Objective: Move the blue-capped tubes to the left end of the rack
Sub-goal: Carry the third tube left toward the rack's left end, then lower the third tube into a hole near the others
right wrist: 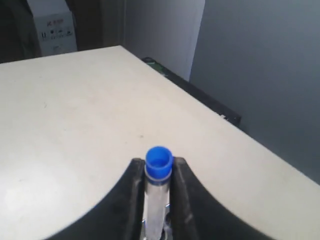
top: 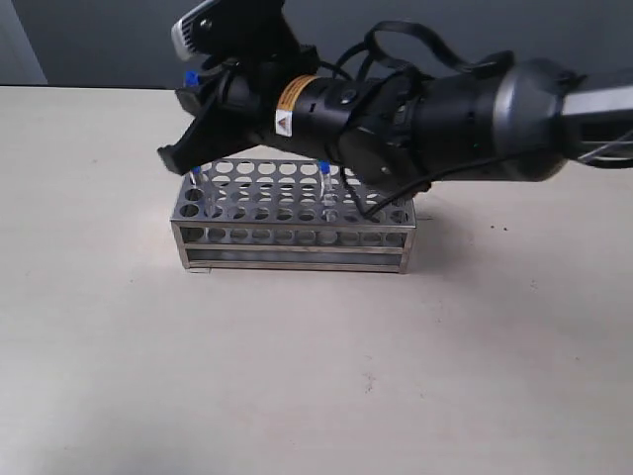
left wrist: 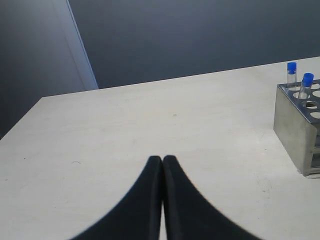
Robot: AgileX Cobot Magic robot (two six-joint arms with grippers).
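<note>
My right gripper (right wrist: 159, 165) is shut on a blue-capped tube (right wrist: 158, 200), whose cap stands just past the fingertips. In the exterior view this gripper (top: 186, 94) reaches across above the left end of the steel rack (top: 297, 252), and the held tube's cap (top: 190, 77) shows beside its tip. Two capped tubes stand in the rack's left end and another (top: 323, 168) near the middle. The left wrist view shows two tubes (left wrist: 291, 68) (left wrist: 307, 80) seated at the rack's end (left wrist: 292, 125). My left gripper (left wrist: 162, 159) is shut and empty over bare table, left of the rack.
The right arm's black body (top: 445, 114) hangs over the rack's right half and hides its back rows. The light tabletop (top: 316, 376) spreads in front of the rack. A dark wall (left wrist: 200, 35) runs behind the table's far edge.
</note>
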